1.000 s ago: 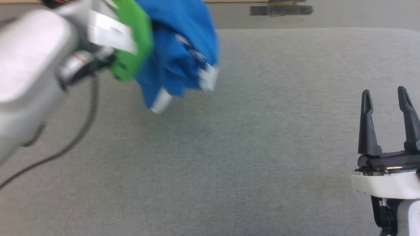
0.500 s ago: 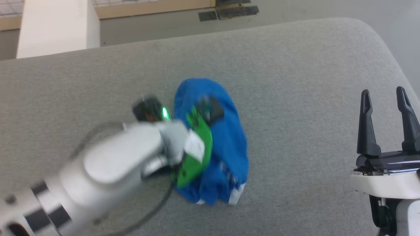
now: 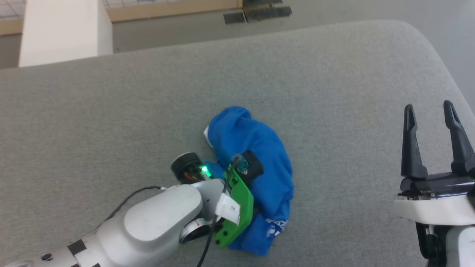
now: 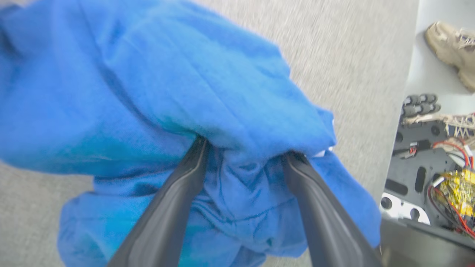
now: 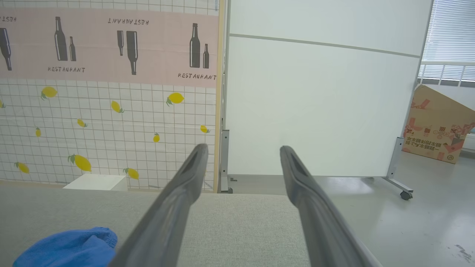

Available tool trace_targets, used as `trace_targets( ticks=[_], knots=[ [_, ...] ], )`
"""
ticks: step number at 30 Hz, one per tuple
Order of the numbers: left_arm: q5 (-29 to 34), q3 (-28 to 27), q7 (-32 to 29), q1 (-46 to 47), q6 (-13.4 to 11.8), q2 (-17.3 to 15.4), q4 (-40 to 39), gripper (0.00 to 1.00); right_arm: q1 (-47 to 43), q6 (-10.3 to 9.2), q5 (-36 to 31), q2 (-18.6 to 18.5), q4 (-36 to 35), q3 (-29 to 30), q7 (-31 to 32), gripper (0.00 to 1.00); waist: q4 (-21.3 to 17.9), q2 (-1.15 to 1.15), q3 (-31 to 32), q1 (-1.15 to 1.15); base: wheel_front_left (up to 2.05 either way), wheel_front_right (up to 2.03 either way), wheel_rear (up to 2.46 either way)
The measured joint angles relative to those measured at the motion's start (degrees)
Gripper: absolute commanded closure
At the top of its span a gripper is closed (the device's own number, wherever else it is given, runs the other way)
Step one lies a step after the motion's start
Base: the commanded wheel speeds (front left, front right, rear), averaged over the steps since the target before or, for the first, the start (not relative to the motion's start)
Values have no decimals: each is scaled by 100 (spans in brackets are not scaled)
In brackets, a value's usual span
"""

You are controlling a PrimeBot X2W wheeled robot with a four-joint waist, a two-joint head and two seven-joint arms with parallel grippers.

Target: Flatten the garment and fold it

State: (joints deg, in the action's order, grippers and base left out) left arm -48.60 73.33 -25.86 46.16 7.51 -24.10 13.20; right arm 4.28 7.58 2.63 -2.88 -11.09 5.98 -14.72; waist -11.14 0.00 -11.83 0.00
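The garment [image 3: 256,148] is a crumpled royal-blue bundle lying on the grey table [image 3: 334,74], with a bit of white print near its front edge. My left arm reaches into it from the lower left, its green wrist plate [image 3: 237,204] against the cloth. In the left wrist view my left gripper [image 4: 246,148] has its fingers spread wide, with folds of the garment [image 4: 148,74] between them and draped over their tips. My right gripper [image 3: 427,111] stands open and empty at the right, well clear of the cloth. It [image 5: 243,148] points past the table's far edge, the garment [image 5: 70,246] low to its left.
The table's rounded corner lies at the far right, with floor beyond it. A white pillar [image 3: 59,29] stands behind the far edge. A shoe [image 4: 449,48] and the robot's base with wiring [image 4: 445,178] are beside the table. A white panel on wheels [image 5: 319,104] stands ahead.
The head camera tilted after the first frame. My left arm brought the raised garment down onto the table and drew nearer, and its jaws have parted. The right gripper stayed open.
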Motion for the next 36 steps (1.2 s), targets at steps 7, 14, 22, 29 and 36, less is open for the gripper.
trace_targets(
  ticks=[7, 14, 22, 29, 36],
  knots=[
    [134, -353, 2142, 8, -77, 144, 76, 0, -394, 0, -68, 0, 51, 108, 0, 0, 262, 0, 475, 0, 0, 0, 0],
    [660, -1078, 3761, -91, -1129, 54, 211, 0, -522, 0, -73, 1, 62, 235, 0, 0, 685, 0, 802, 0, 0, 0, 0],
    [1448, -2295, 4042, -809, -2409, -96, -130, 0, -556, 0, -73, 2, 70, 309, 0, 0, 1083, 0, 982, 0, 0, 0, 0],
    [2293, -3893, 4065, -2147, -3121, -70, -857, 0, -556, 0, -71, 1, 71, 360, 0, 0, 1200, 0, 1005, 0, 0, 0, 0],
    [2660, -5491, 4066, -3361, -2913, 396, -1383, 0, -556, 0, -42, 1, 112, 375, 0, 0, 1217, 0, 999, 0, 0, 0, 0]
  ],
)
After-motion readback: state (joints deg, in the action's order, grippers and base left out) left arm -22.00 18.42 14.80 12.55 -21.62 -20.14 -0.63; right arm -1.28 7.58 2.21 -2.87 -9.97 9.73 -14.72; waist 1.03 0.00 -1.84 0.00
